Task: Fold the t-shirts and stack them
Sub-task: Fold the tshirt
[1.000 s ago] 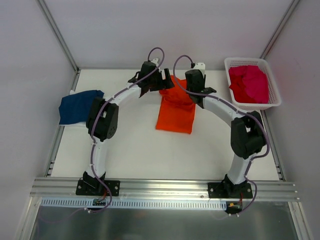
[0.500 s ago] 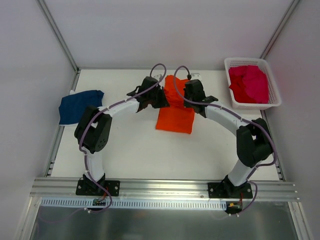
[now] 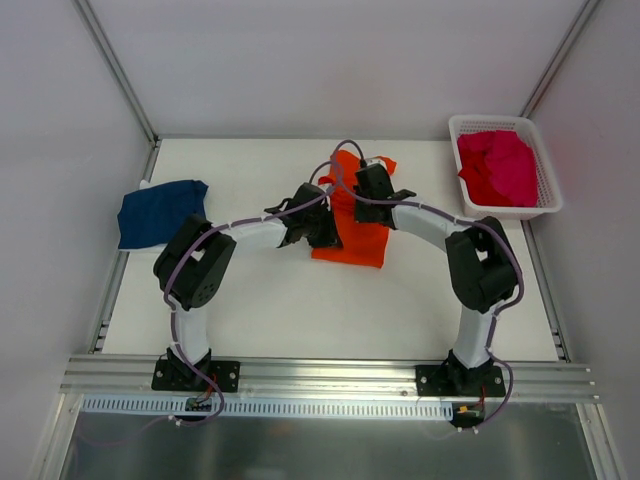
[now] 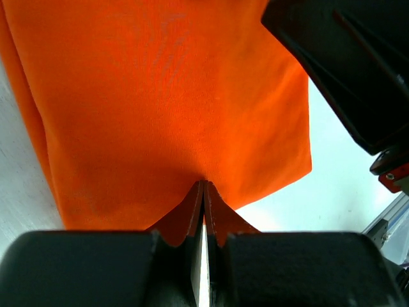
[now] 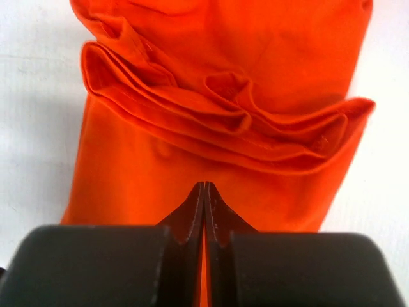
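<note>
Both grippers are shut and empty, just over the orange t-shirt (image 3: 350, 243), mid-desk. The left gripper (image 3: 322, 228) is on its left side and the right gripper (image 3: 366, 195) further back on its right. The far end of the cloth bunches up behind them. The navy t-shirt (image 3: 160, 212) lies folded at the left edge of the desk (image 3: 300, 310). The magenta t-shirts (image 3: 497, 165) are heaped in the white basket (image 3: 548, 178), far right.

Risks from here:
- Neither gripper pinches any cloth. Any tug could slip a layer out and the fold opens.
- The grippers sit at different depths along the shirt. Uneven travel probably skews the fold line.
- The arms are very close, so there's a collision chance if either swings inward.
- The bunched ridge could get trapped under the fold, leaving a lumpy stack base.

View differences:
- Right wrist: the right gripper (image 5: 204, 187) has its tips pressed together at the cloth, with a multi-layer wrinkled ridge just ahead. The top view only hints at it.
- Left wrist: the left gripper (image 4: 203, 185) is closed and empty over smooth fabric. The right arm's housing (image 4: 345, 70) looms top right.
- Only the top view shows the navy shirt, the basket and the overall layout. It can't resolve the jaw state, since the wrists hide the fingertips.
</note>
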Controlling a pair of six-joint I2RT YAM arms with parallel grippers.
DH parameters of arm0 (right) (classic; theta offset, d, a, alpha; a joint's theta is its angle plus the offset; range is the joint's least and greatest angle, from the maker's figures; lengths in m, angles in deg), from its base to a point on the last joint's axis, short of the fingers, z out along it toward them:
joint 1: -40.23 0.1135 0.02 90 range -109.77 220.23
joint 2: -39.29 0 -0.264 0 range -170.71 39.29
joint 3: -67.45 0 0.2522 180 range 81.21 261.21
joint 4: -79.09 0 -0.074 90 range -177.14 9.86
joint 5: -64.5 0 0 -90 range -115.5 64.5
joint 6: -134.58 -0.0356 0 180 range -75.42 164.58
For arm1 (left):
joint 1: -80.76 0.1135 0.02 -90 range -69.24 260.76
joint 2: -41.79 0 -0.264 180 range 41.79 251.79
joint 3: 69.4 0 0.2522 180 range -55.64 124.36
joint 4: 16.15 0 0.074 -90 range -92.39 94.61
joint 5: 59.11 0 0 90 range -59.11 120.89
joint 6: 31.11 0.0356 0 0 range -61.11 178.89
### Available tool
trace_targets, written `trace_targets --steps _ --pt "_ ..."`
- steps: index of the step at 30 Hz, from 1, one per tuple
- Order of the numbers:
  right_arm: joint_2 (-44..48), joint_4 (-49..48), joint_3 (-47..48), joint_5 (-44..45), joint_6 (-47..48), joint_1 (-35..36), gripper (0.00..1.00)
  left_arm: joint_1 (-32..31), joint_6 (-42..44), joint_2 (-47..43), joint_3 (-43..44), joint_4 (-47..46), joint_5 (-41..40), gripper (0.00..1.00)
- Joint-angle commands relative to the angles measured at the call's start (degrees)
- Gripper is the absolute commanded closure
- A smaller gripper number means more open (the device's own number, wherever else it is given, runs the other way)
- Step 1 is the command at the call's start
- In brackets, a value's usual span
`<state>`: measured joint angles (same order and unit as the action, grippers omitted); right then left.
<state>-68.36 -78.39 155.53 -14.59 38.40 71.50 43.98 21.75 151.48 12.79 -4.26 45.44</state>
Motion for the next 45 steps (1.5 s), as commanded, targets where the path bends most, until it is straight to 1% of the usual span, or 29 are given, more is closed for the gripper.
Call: trace_targets --steps 1,10,11,14,17,18,20,21,22,23,25,28,30,32,35,36,37,40,42,45 --pt "-1.4 0.6 4.6 -0.9 -0.8 0.5 1.0 -0.4 -1.5 -2.4 -1.5 -3.3 0.5 1.0" --pt "-10.9 4.6 14.5 0.1 0.5 0.3 1.0 -0.5 -3.6 -1.6 -7.2 -8.1 1.2 1.0" --pt "-12.9 6.3 17.2 0.2 0.7 0.2 1.0 -0.5 -3.9 -1.6 -8.0 -8.4 1.3 1.0" --pt "-15.2 7.6 21.4 1.3 1.5 0.1 1.0 -0.6 -4.3 -1.4 -9.2 -9.8 1.8 1.0" --pt "-17.2 8.3 23.7 4.7 2.8 0.0 0.99 -0.7 -4.7 -1.5 -10.6 -10.9 2.1 1.0" --pt "-17.9 9.8 26.5 7.2 3.3 -0.2 1.0 -0.7 -4.9 -1.5 -11.4 -11.1 2.1 1.0" --pt "-20.1 11.5 29.9 9.1 5.1 -0.5 1.0 -0.8 -5.1 -1.7 -12.2 -11.8 2.2 1.0" --pt "-21.1 13.7 34.1 10.6 5.6 -1.1 1.0 -0.8 -5.5 -1.8 -13.0 -12.1 2.3 1.0" --pt "-22.7 14.6 36.0 11.4 5.7 -1.4 1.0 -0.8 -5.6 -1.9 -13.5 -12.5 2.4 1.0" --pt "-23.2 15.4 37.7 12.5 8.2 -1.6 1.0 -0.8 -5.7 -1.9 -13.8 -12.6 2.4 1.0" --pt "-24.0 17.6 41.8 14.9 9.6 -2.3 1.0 -0.9 -5.9 -2.3 -14.7 -13.1 2.4 1.0" --pt "-23.0 18.4 43.9 16.8 12.1 -3.9 1.0 -1.1 -6.0 -2.7 -15.9 -13.2 2.2 1.0" --pt "-22.1 18.8 43.5 16.4 12.4 -4.5 1.0 -1.3 -6.1 -2.7 -16.0 -13.2 2.2 1.0" --pt "-19.2 18.8 41.4 15.4 12.4 -4.7 1.0 -1.5 -6.1 -2.9 -15.9 -13.3 2.0 1.0" --pt "-12.6 17.7 33.9 12.0 11.2 -3.9 1.0 -1.9 -5.2 -3.2 -15.3 -13.2 1.2 1.0" --pt "-10.6 16.2 28.6 11.0 10.7 -3.7 1.0 -2.0 -4.8 -3.2 -14.6 -12.6 1.2 1.0" --pt "-6.6 15.7 26.0 9.0 10.2 -3.1 1.0 -2.1 -4.7 -3.3 -14.3 -12.3 1.1 1.0" --pt "-0.3 13.7 17.9 3.8 8.2 -2.1 1.0 -2.2 -4.6 -3.5 -13.9 -11.7 1.1 1.0" --pt "1.5 13.8 14.6 1.8 7.8 -1.2 1.0 -2.2 -4.6 -4.2 -14.5 -11.7 0.7 1.0" --pt "3.6 14.0 12.3 1.0 7.1 0.0 1.0 -2.7 -4.9 -5.8 -15.8 -11.7 -0.4 1.0"
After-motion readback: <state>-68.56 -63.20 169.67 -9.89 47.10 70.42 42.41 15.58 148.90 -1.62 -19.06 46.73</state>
